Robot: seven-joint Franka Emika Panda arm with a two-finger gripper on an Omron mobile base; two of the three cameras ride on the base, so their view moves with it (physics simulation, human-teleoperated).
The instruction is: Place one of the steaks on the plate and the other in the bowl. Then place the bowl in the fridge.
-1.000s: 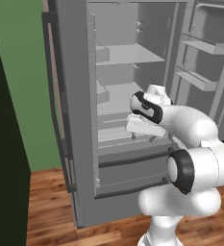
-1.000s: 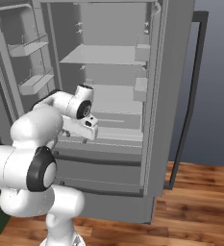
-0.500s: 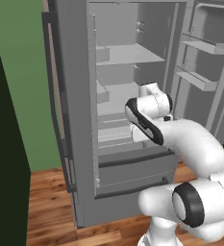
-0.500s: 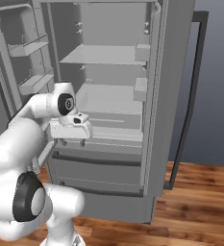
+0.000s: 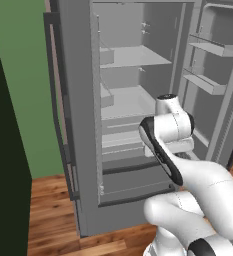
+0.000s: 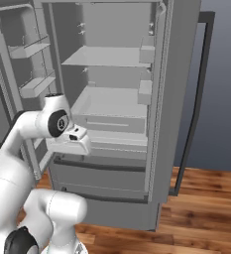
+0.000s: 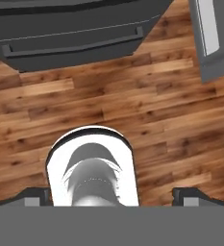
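There is one fridge (image 5: 83, 150), with two open doors (image 6: 28, 74) and two lower drawers (image 6: 102, 173).

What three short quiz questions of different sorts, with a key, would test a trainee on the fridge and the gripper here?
1. True or false: both upper doors of the fridge stand open.
2. The gripper points at: A a shelf, B the wood floor, C a door bin.
3. Fill in: the gripper's jaws are ____.

Key: 1 true; 2 B; 3 open.
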